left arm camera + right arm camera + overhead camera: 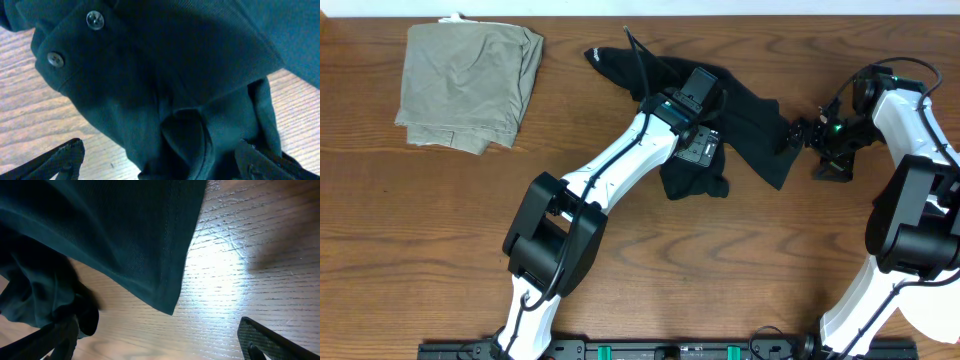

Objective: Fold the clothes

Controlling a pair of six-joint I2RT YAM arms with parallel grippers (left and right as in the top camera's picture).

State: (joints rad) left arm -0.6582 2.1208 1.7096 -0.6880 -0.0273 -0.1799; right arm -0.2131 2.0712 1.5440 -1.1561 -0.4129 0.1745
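Wood table (420, 220), black shirt (760, 125), buttons (95, 20) left-wrist only

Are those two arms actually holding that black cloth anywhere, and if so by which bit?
Neither holds anything. The left tool stands open over the black garment. The right tool stands open at the garment's edge, not closed on it.

The bench (420, 250) is a flat surface with a brown wood-grain finish. A folded olive-khaki garment (470, 85) lies flat near the far-left corner. A black garment (750, 120) lies crumpled right of centre, well apart from the folded one. Its placket carries two buttons (95, 20). One stitched hem (170, 270) shows against bare wood grain.
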